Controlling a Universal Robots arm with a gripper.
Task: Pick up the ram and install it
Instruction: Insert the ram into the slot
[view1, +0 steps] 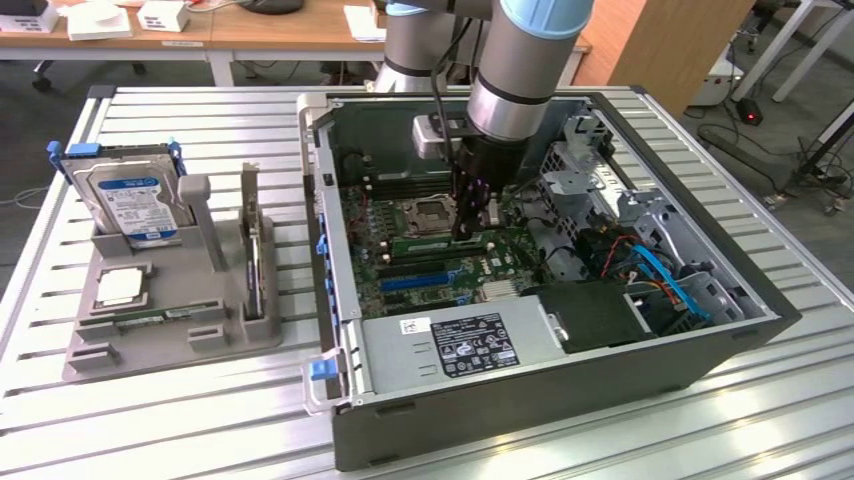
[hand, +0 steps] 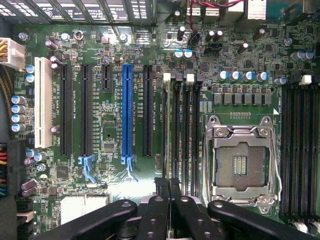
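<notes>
The gripper (hand: 167, 182) has its 2 black fingers pressed together. In the exterior view it (view1: 467, 232) hangs straight down from the arm into the open computer case (view1: 534, 400), low over the motherboard and just beside the CPU socket (view1: 430, 212).

In the wrist view the closed fingertips sit at the end of the bank of memory slots (hand: 182, 130) that runs alongside the CPU socket (hand: 240, 162), on the side facing the blue expansion slot (hand: 126, 110). A thin strip seen edge-on leads from between the fingertips along the slot furthest from the CPU socket. I take that strip to be the ram (hand: 169, 135), held upright and lengthwise so that its bottom edge lines up with the slot. I cannot tell whether it is clamped in the fingers, hovering over the slot or already resting in it, since from above the board is only a line.

The vertical approach makes sense to me: a stick like that has to go down square between the white latch (hand: 166, 76) and the other end of the slot.

Outside the case, well apart from the CPU socket, the grey parts fixture (view1: 174, 335) holds the hard drive (view1: 134, 200) and the expansion card (view1: 251, 240) upright in their cradles, where fingers can reach their top edges.
</notes>
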